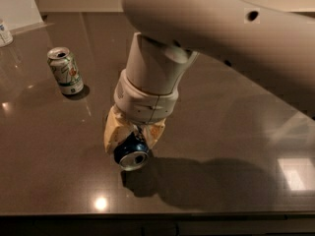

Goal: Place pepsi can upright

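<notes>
My end effector (132, 140) is clamped on the pepsi can (129, 149). The can is dark blue and tipped over, with its shiny silver end facing the front edge of the surface (221, 132). It is to the right of the white and green can (65, 70), nearer the front edge and well apart from it. The white and green can stands upright. Far to its right, the surface has lots of open room.
</notes>
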`<state>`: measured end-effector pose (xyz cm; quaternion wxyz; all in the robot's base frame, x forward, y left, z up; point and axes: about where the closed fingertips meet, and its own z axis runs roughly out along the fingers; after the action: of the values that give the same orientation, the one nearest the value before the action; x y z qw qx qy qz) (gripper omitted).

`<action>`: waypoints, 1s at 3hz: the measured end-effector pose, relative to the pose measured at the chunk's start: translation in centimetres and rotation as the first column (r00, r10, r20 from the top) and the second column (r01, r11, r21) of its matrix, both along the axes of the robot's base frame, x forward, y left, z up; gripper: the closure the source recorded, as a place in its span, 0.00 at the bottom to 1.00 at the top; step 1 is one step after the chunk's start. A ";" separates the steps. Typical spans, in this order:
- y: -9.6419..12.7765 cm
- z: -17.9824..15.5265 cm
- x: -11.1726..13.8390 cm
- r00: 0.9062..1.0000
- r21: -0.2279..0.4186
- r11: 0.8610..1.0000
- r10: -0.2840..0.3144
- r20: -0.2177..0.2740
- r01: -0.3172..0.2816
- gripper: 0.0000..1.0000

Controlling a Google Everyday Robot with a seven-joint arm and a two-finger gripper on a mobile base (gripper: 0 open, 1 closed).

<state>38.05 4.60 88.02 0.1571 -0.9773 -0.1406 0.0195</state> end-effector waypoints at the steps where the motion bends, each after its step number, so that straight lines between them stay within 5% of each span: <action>1: 0.4 1.2 1.2 0.985 0.094 0.982 -0.157 -0.076 0.164 1.00; 2: 0.2 2.0 2.5 0.932 0.092 0.932 -0.335 -0.141 0.349 1.00; 3: -0.3 2.4 3.6 0.864 0.013 0.876 -0.473 -0.174 0.482 1.00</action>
<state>41.61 4.27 90.45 0.1957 -0.9718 0.1186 0.0571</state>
